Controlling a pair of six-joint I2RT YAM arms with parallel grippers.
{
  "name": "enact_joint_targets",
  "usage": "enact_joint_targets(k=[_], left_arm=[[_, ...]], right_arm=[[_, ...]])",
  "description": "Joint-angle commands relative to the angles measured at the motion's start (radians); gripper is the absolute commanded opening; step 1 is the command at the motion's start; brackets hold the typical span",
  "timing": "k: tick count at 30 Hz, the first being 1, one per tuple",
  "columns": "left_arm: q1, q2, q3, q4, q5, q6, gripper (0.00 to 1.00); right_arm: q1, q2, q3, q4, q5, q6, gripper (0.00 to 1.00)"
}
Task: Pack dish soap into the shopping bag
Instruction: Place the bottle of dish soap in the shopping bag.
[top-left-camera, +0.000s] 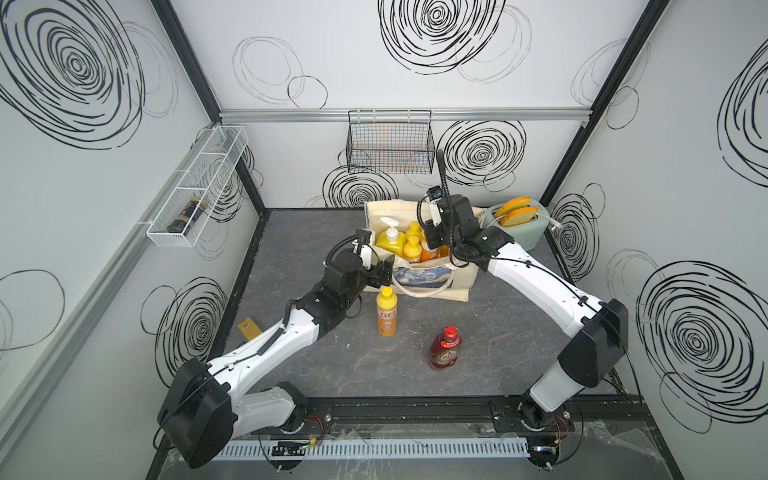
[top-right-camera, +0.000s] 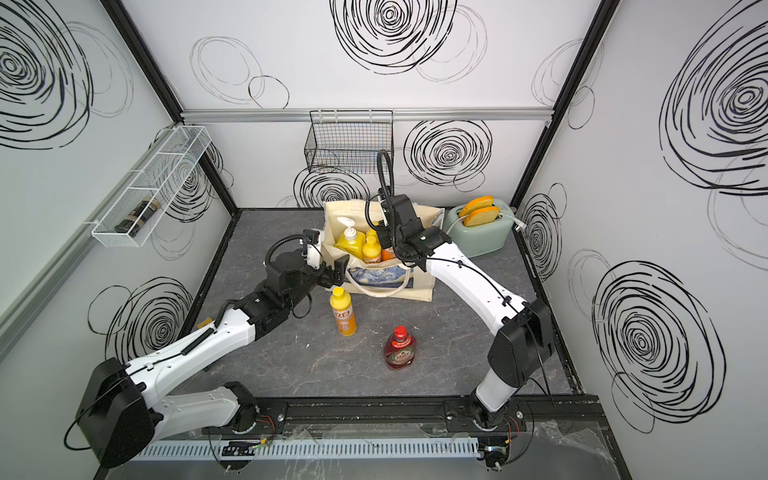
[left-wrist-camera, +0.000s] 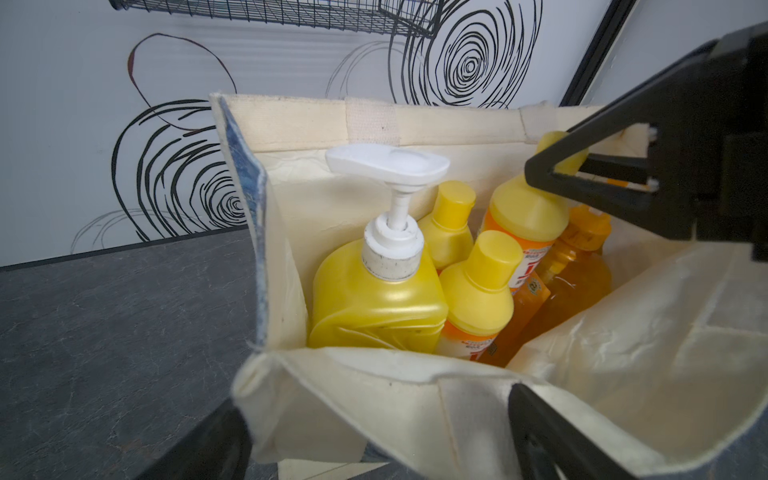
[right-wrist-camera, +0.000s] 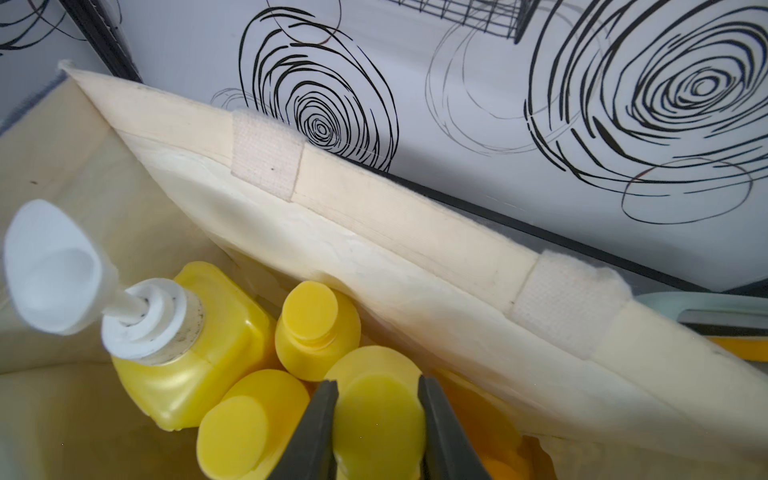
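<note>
The cream shopping bag (top-left-camera: 453, 282) (top-right-camera: 419, 286) stands open at the back of the table. Inside it are a yellow white-pump bottle (left-wrist-camera: 374, 299), two small yellow bottles (left-wrist-camera: 478, 291) (left-wrist-camera: 451, 232) and a clear orange bottle (left-wrist-camera: 569, 274). My right gripper (right-wrist-camera: 378, 384) reaches down into the bag and is shut on the cap of another small yellow bottle (right-wrist-camera: 380, 419), which is upright among the others. My left gripper (left-wrist-camera: 374, 415) is open, with the bag's near left rim between its jaws. In both top views a small yellow bottle (top-left-camera: 386, 311) and the red Fairy bottle (top-left-camera: 445, 351) stand on the table in front of the bag.
A pale green toaster (top-left-camera: 519, 226) with two toast slices sits right of the bag. A black wire basket (top-left-camera: 388, 145) hangs on the back wall. A white wire shelf (top-left-camera: 195, 187) on the left wall holds a dark bottle. A yellow card (top-left-camera: 248, 328) lies at the table's left edge.
</note>
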Motion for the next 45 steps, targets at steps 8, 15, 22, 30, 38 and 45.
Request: enact_joint_targets(k=[8, 15, 22, 30, 38, 45], left_arm=[[-0.012, -0.024, 0.004, 0.011, 0.013, 0.016, 0.96], [-0.011, -0.023, 0.004, 0.012, 0.013, 0.015, 0.96], [-0.011, -0.022, 0.004, 0.014, 0.016, 0.015, 0.96], [-0.011, -0.023, 0.004, 0.012, 0.014, 0.016, 0.96], [-0.011, -0.023, 0.004, 0.014, 0.016, 0.016, 0.96], [-0.011, -0.024, 0.004, 0.011, 0.014, 0.016, 0.96]], right_arm=[[-0.008, -0.051, -0.063, 0.13, 0.076, 0.068, 0.0], [-0.013, -0.016, -0.074, 0.144, 0.075, 0.072, 0.0], [-0.021, 0.024, -0.034, 0.15, 0.08, 0.047, 0.0], [-0.024, 0.056, -0.039, 0.149, 0.067, 0.042, 0.1], [-0.024, 0.029, -0.023, 0.145, 0.01, 0.034, 0.45], [-0.031, -0.028, 0.032, 0.102, -0.07, 0.024, 0.65]])
